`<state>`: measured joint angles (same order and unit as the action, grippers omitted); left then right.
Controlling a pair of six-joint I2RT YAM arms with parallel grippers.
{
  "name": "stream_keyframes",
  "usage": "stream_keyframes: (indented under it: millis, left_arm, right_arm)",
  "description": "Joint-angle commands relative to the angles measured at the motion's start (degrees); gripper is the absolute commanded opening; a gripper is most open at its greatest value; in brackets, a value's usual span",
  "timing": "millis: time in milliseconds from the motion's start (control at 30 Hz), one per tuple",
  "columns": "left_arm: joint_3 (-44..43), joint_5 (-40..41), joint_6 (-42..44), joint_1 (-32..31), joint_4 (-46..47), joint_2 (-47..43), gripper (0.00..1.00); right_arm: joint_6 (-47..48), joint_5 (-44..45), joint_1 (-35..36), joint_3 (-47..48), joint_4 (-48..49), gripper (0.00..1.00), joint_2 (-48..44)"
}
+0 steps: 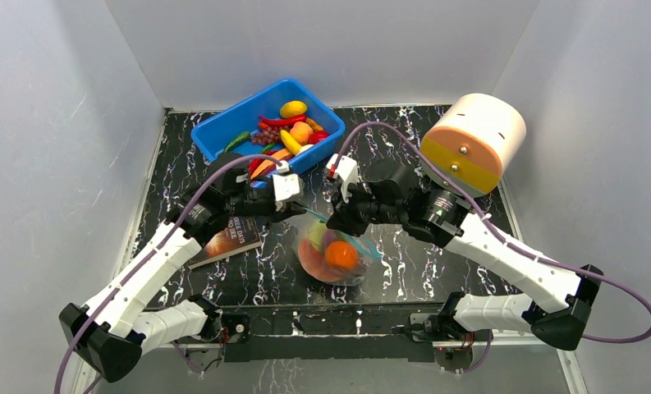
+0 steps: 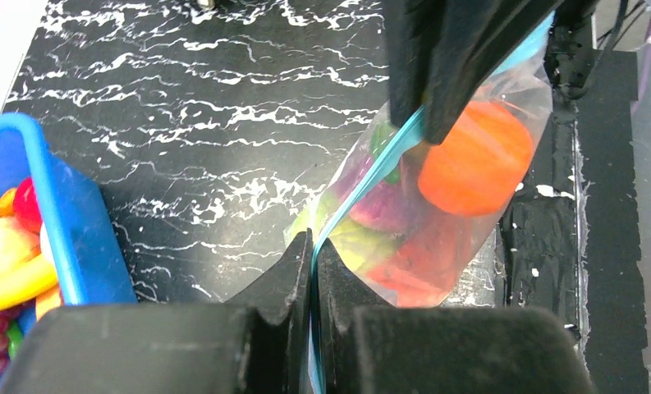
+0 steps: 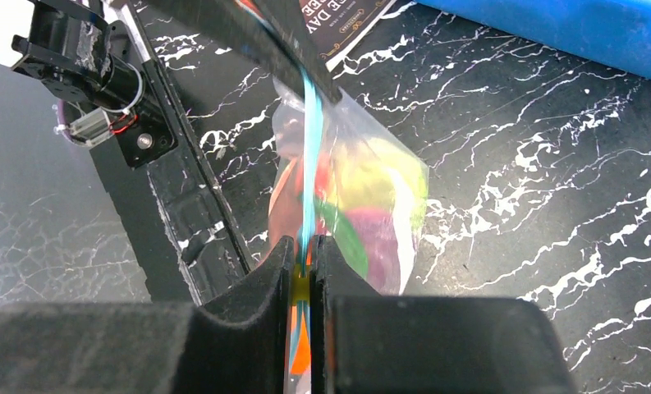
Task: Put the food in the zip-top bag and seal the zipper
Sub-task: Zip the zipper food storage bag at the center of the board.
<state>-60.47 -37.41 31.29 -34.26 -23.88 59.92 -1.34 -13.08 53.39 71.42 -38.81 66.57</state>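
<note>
Item 1: zip-top bag, lower centre of the top view, between the 2 arms over the marbled table; contents: orange plus purple, green and red toy food.
Item 2: zipper, blue-green strip, stretched between 2 pinches.
Item 3: left gripper, bottom centre of its wrist view, jaws together, clamped on the zipper.
Item 4: right gripper, bottom centre of its own view, jaws clamped partway along the zipper.
Item 5: blue bin, upper left of the top view, more toy food inside.
Step, as judged: sealing. Handling: anchor 1 pinch and draw the other along the strip, taut and straight. Hold the orange below the track, or a bulge may leave a gap.
</note>
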Motion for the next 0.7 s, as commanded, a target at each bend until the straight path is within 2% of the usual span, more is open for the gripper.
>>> stream_keyframes:
  millis: [0, 667]
  left_arm:
    - [-0.8, 5.0, -0.5, 6.5, -0.7, -1.0, 0.00]
    - [-0.4, 8.2, -3.9, 7.9, 1.0, -2.2, 0.00]
  right_arm:
    - [0.4, 1.1, -0.5, -1.0, -8.9, 0.00, -4.5]
    - [-3.3, 8.1, -0.9, -0.4, -12.1, 0.00, -9.1]
